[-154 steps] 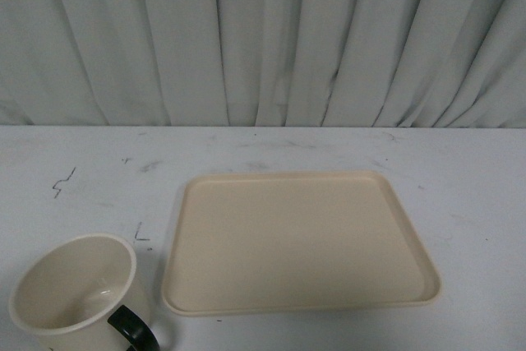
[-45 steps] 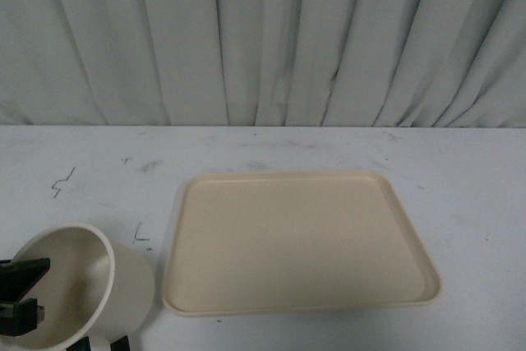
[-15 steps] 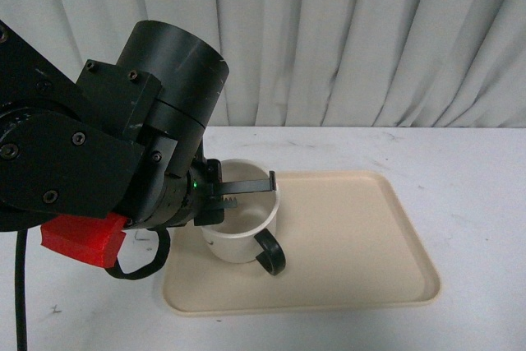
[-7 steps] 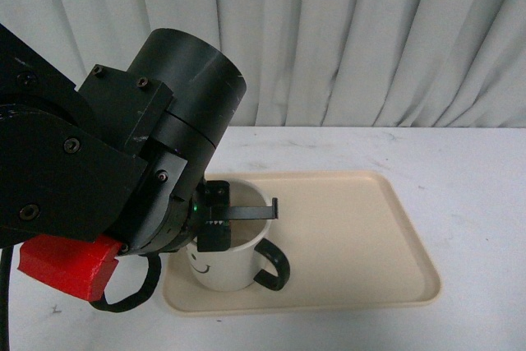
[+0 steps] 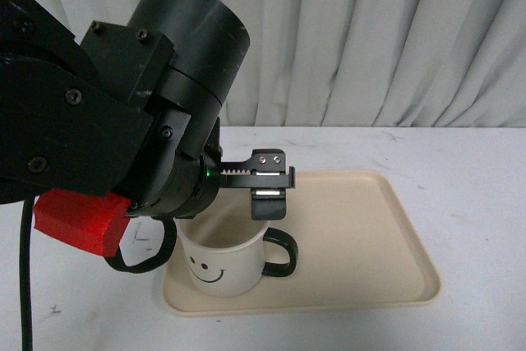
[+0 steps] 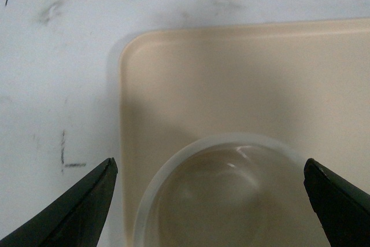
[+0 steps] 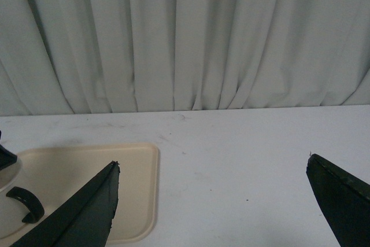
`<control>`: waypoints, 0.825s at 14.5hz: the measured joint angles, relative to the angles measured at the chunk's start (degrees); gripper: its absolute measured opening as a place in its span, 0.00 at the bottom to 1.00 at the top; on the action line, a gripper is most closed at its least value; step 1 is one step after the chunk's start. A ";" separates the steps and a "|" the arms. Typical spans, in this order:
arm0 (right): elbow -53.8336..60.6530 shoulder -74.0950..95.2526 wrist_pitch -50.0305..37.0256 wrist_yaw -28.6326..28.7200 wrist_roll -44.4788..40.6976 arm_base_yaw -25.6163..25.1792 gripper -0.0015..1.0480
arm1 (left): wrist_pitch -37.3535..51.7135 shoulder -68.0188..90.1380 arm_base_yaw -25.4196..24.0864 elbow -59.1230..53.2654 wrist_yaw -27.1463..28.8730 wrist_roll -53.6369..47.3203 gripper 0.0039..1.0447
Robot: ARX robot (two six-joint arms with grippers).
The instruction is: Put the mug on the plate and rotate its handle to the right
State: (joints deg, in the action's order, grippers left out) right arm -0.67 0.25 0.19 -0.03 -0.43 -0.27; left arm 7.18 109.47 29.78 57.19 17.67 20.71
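The cream mug (image 5: 222, 265) stands upright on the left part of the beige plate (image 5: 362, 236), smiley face toward the front camera. Its black handle (image 5: 281, 252) points right. My left gripper (image 5: 246, 195) hangs open just above the mug's rim, apart from it; one finger (image 5: 267, 180) shows and the other is hidden behind the arm. In the left wrist view the open gripper (image 6: 209, 166) straddles the mug's mouth (image 6: 225, 201) over the plate (image 6: 231, 85). My right gripper (image 7: 213, 163) is open and empty over bare table, with the plate (image 7: 87, 172) and handle (image 7: 26, 201) off to one side.
The white table (image 5: 460, 162) carries dark scuff marks (image 6: 63, 154) beside the plate. A pale curtain (image 5: 370, 39) closes off the back. My bulky left arm (image 5: 107, 137) fills the left of the front view.
The mug now stands nearer the plate's front edge, smiley forward and handle swung right. My left gripper has let go of the mug and lifted above the rim.
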 joint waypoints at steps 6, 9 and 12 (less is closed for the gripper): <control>0.00 0.00 0.00 0.02 0.00 0.00 0.94 | 36.44 -17.25 -5.97 -13.42 -9.20 -19.91 0.94; 0.00 0.00 0.00 0.02 0.00 0.00 0.94 | 38.84 -27.80 -7.76 -20.87 -1.95 -22.18 0.80; 0.00 0.00 0.00 0.02 0.00 0.00 0.94 | 37.81 -44.63 -16.17 -37.29 -2.62 -21.07 0.42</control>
State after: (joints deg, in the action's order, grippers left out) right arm -0.67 0.25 0.19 -0.01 -0.43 -0.27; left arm 44.99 64.84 13.61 19.90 15.05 -0.36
